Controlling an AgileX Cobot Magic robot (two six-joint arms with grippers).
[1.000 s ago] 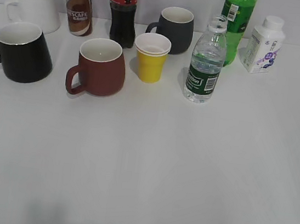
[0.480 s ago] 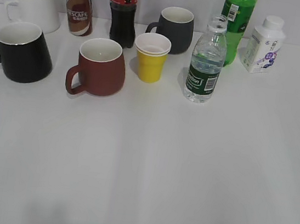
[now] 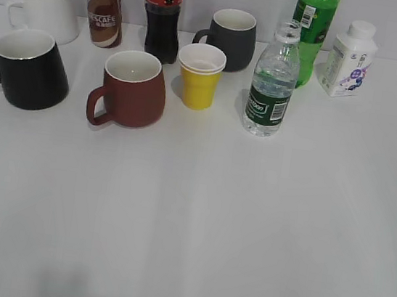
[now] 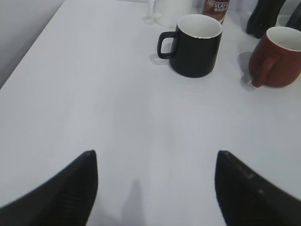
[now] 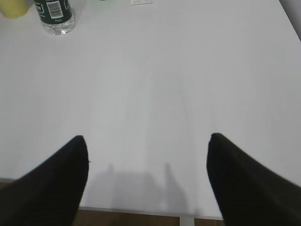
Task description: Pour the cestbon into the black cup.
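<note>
The cestbon (image 3: 272,81), a small clear bottle with a dark green label and no cap, stands upright right of centre on the white table. Its base also shows in the right wrist view (image 5: 55,14). The black cup (image 3: 27,67), glossy with a white inside, stands at the left with its handle pointing left; it also shows in the left wrist view (image 4: 194,43). My left gripper (image 4: 154,157) is open and empty, well above the table well short of the cup. My right gripper (image 5: 148,141) is open and empty near the table's front edge. Neither gripper shows in the exterior view.
A reddish-brown mug (image 3: 129,88), a yellow cup (image 3: 200,75), a dark grey mug (image 3: 231,37), a white mug (image 3: 45,7), a Nescafe bottle (image 3: 105,4), a cola bottle (image 3: 162,12), a green soda bottle (image 3: 313,28) and a white milk bottle (image 3: 349,58) stand along the back.
</note>
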